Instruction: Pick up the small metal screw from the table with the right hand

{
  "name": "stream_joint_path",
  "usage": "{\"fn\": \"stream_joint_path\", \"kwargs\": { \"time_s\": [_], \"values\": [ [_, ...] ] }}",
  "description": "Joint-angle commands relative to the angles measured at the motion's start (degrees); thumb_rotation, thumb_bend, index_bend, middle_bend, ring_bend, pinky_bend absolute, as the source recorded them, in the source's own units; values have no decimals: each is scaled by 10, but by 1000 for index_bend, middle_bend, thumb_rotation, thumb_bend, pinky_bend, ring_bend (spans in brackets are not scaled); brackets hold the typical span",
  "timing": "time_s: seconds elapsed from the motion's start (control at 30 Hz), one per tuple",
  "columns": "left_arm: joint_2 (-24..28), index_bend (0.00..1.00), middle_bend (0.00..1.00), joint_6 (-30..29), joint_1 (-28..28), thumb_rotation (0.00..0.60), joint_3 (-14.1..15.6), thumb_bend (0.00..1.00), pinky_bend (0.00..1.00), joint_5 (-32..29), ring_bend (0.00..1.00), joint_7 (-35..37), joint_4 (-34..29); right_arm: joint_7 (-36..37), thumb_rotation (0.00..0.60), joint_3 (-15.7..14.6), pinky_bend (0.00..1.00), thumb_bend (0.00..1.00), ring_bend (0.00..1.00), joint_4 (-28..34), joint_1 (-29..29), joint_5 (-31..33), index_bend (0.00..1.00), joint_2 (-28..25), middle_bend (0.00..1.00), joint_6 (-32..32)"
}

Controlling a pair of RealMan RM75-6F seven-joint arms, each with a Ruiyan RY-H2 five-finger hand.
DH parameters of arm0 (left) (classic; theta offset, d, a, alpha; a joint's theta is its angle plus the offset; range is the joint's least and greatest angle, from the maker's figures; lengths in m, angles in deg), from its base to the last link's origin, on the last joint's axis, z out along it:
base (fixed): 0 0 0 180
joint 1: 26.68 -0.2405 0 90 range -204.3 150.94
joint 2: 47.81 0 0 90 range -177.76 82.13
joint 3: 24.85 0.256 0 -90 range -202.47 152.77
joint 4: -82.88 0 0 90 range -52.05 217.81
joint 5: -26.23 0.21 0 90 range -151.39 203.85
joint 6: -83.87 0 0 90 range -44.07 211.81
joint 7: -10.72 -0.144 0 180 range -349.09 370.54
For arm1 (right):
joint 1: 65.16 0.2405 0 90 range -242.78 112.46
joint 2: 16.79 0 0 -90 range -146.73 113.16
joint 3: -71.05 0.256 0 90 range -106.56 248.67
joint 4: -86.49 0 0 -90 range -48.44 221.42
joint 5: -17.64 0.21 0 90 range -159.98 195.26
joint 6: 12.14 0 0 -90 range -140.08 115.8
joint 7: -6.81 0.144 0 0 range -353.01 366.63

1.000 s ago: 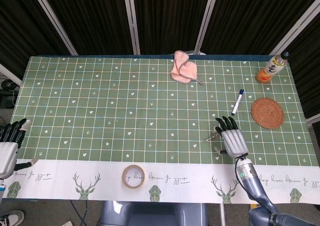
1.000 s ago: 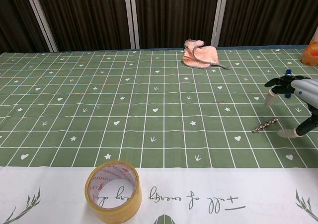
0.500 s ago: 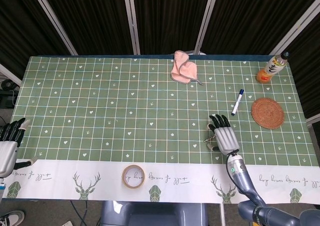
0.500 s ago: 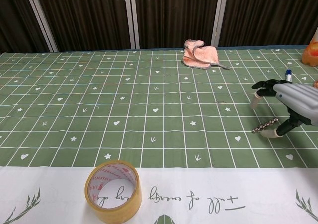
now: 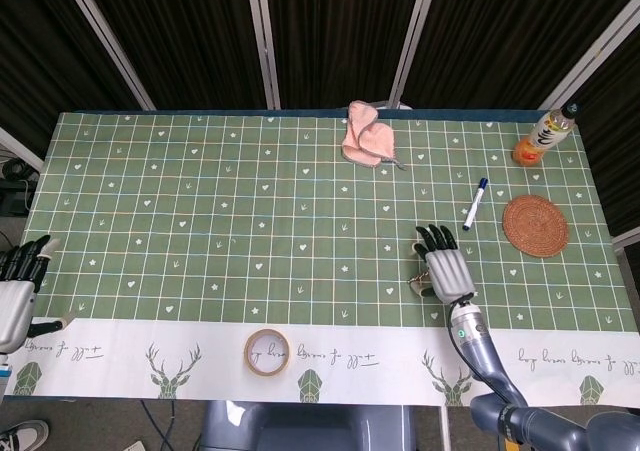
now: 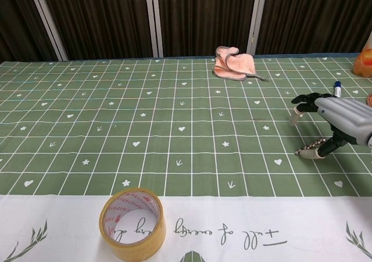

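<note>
- The right hand [image 6: 334,118] hovers low over the small metal screw [image 6: 308,149] at the right edge of the chest view, fingers spread forward and the thumb tip just touching the screw's near end.
- The screw lies flat on the green checked tablecloth [image 5: 230,221], in the lower right of the head view, mostly hidden there under the hand [image 5: 445,269].
- No grasp yet: the hand looks released, nothing pinched, the fingertips arched above the cloth.
- The risk, as I read it: that thumb nudges the thin screw and it rolls or skates away before a finger closes from the far side.
- A pinch landing too high could just press it into the cloth and snap shut on nothing.
- The left hand [image 5: 18,291] waits at the lower left of the head view, fingers apart, holding nothing.
- The blue-capped white marker pen [image 5: 474,204] lies above and right of the hand, well apart, so no snag likely there.
</note>
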Motion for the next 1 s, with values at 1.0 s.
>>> {"fn": "stream_joint_path", "kwargs": {
  "time_s": [1.0],
  "values": [
    [1, 0, 0, 10, 2, 600, 3, 65, 0, -7, 0, 2, -7, 0, 600, 5, 9, 165, 0, -23, 10, 14, 414, 23, 86, -3]
  ]
}}
